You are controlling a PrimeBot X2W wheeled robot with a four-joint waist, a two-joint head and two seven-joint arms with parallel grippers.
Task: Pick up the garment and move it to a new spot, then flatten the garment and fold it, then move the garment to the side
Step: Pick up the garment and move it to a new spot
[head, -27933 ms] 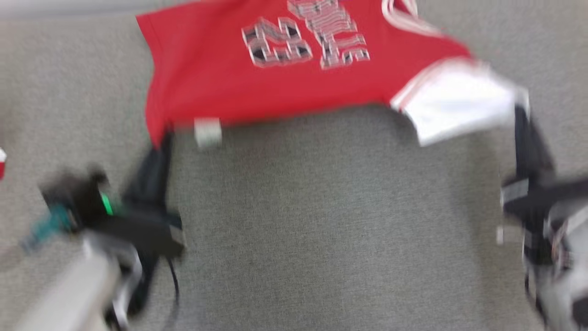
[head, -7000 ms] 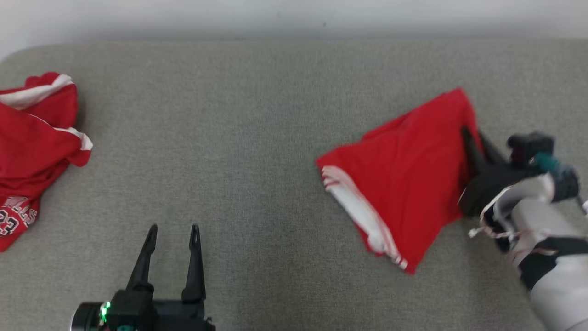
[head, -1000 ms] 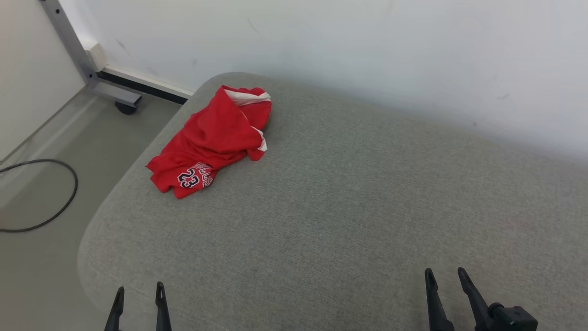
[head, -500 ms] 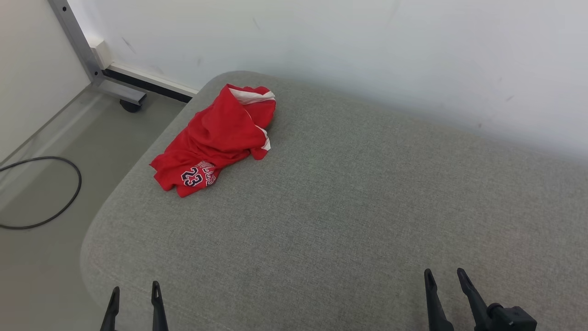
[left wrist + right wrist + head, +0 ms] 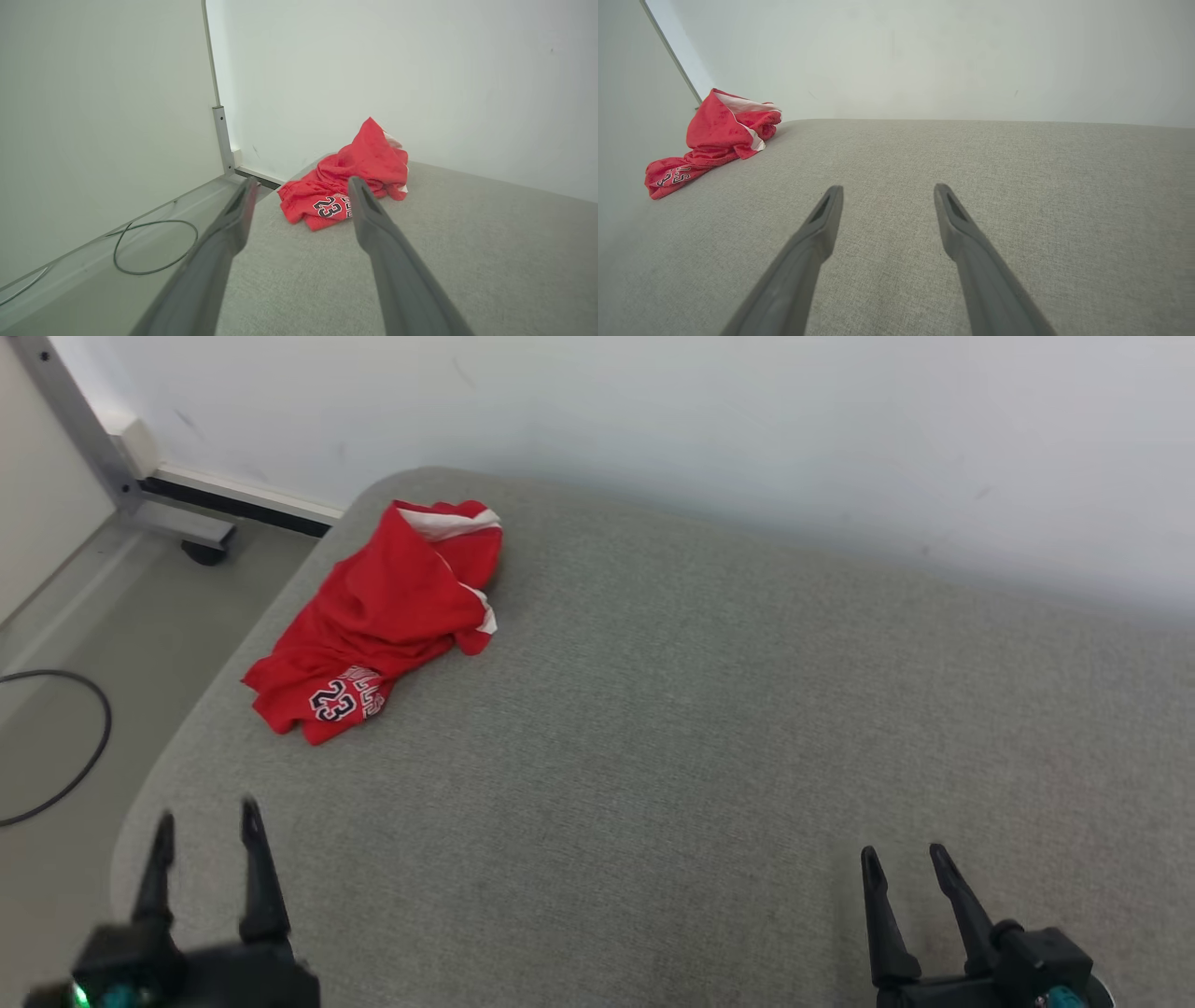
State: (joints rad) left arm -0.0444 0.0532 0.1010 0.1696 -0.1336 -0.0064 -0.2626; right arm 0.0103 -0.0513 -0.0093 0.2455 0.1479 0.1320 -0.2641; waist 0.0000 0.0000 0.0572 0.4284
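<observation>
The shirt (image 5: 373, 616) is bright red, with white bands at its edges and a dark "23" outlined in white. The cushion (image 5: 700, 756) is a speckled grey weave. The wall (image 5: 747, 429) is off-white and the cable (image 5: 108, 728) black. The left gripper (image 5: 208, 810) and the right gripper (image 5: 904, 851) are black.

A wide grey fabric cushion (image 5: 700, 756) with a rounded corner stands against a white wall (image 5: 747, 420). To its left is a pale floor (image 5: 56, 644) — on it a black cable (image 5: 109, 723) lies in a loop. In the far left corner a grey metal post (image 5: 73, 415) rises from a foot with a dark wheel (image 5: 201, 553), and a black strip (image 5: 233, 506) runs along the bottom of the wall.
</observation>
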